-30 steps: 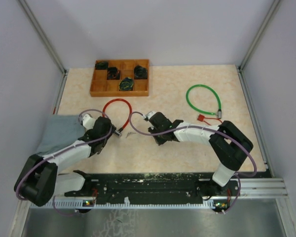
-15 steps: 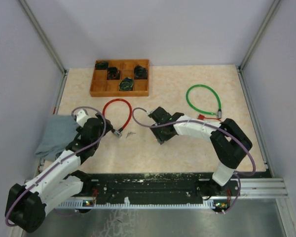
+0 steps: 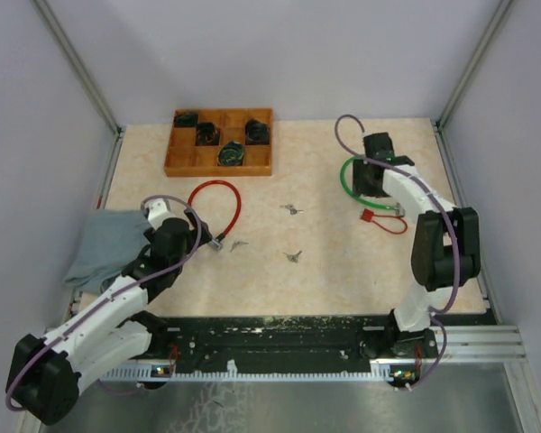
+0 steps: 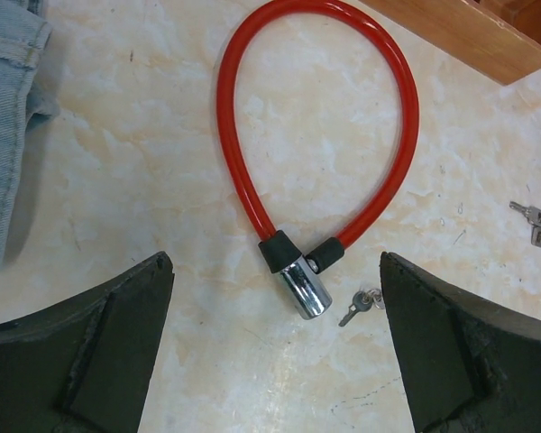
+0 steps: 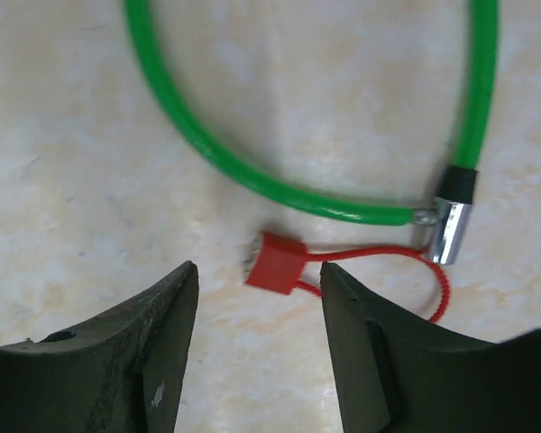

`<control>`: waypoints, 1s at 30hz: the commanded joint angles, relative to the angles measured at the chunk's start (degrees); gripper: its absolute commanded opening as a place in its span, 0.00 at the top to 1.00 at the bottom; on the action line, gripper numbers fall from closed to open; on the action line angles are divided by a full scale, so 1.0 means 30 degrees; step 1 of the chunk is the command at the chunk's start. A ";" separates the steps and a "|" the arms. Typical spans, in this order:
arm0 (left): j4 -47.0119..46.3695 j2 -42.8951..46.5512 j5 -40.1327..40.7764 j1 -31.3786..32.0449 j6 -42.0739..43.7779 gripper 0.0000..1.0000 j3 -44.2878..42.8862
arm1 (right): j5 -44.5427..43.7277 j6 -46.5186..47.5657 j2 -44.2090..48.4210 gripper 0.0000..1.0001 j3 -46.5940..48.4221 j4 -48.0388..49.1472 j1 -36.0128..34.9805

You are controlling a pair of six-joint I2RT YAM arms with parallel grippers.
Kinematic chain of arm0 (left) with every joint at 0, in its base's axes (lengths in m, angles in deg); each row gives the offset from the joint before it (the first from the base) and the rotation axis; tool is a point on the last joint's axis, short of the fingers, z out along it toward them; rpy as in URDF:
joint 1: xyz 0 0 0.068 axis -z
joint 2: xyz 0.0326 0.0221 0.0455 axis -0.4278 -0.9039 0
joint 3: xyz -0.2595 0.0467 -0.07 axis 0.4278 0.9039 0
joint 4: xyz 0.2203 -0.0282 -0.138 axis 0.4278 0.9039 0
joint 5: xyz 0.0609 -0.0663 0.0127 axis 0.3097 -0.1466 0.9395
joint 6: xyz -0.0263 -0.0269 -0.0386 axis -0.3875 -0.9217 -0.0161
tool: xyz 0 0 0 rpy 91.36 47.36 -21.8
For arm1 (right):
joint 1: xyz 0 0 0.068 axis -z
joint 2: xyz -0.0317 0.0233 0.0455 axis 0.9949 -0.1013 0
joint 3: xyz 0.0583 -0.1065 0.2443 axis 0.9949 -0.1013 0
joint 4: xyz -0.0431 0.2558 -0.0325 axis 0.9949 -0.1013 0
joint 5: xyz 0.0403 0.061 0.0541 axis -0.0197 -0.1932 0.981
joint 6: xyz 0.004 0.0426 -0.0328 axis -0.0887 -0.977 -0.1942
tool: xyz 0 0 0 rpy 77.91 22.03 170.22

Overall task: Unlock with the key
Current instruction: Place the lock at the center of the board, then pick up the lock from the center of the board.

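While wide apart, left end effector (image 4: 276, 271) above key (image 4: 357, 307), seemingly clear of it.

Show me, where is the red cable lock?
Overhead view, left side: the red cable lock lies in front of the wooden tray, grey cloth to its left, a key by its metal end.

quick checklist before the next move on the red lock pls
1. Left gripper open and empty: ok.
2. Red cable lock in view under it: ok.
3. Key in the lock: not ok, it lies beside it.
4. Right gripper open and empty, above the green cable lock: ok.
5. Red cable lock already released: cannot tell.
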 commanded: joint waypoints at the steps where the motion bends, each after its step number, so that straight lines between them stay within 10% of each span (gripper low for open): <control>1: -0.0803 0.0271 -0.0401 0.0300 0.0865 0.01 0.0039 | -0.0611 -0.0418 -0.1321 0.44 0.1580 0.0687 0.2647; 30: -0.1912 0.0044 -0.1728 0.0643 0.1509 0.01 0.0316 | 0.0807 0.0384 -0.7882 0.73 0.3668 0.0021 0.6620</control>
